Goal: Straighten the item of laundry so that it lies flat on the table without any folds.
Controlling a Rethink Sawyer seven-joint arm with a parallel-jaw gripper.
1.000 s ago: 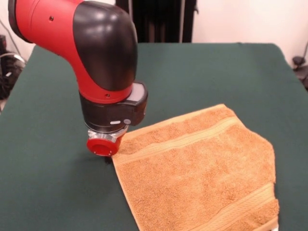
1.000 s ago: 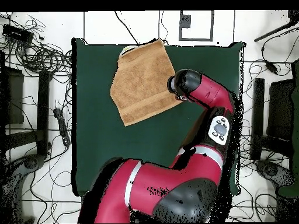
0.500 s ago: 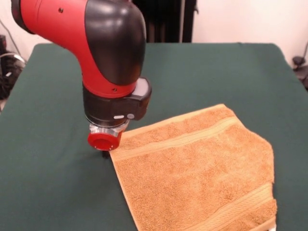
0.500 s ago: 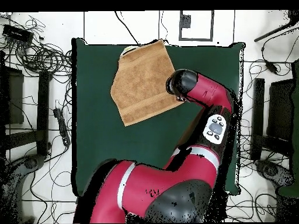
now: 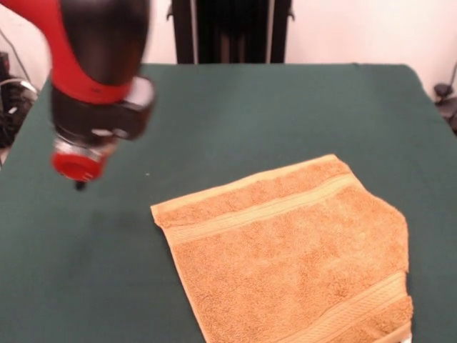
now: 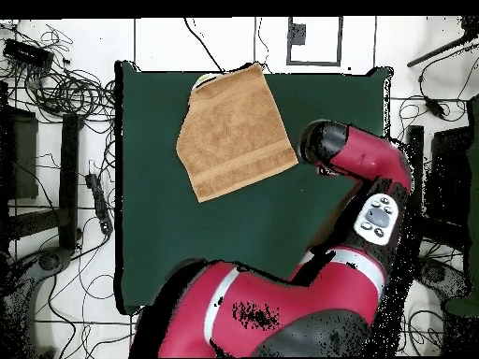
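The item of laundry is an orange-tan towel spread on the green table, low and to the right in the front view. Its stripe bands show. The right corner looks cut off or folded under, and a bit of white tag peeks out at the bottom edge. My gripper hangs above bare table left of the towel, clear of its near-left corner, with only a small dark tip showing under the red wrist cap. In the overhead view the towel lies near the table's top edge, and the arm's wrist hides the gripper.
The towel's lower end reaches the table's near edge in the front view. A black stand rises behind the far edge. Cables and equipment lie on the floor around the table.
The arm has pulled off the towel's left corner, swinging left and upward in the front view. The corner now lies uncovered on the table.
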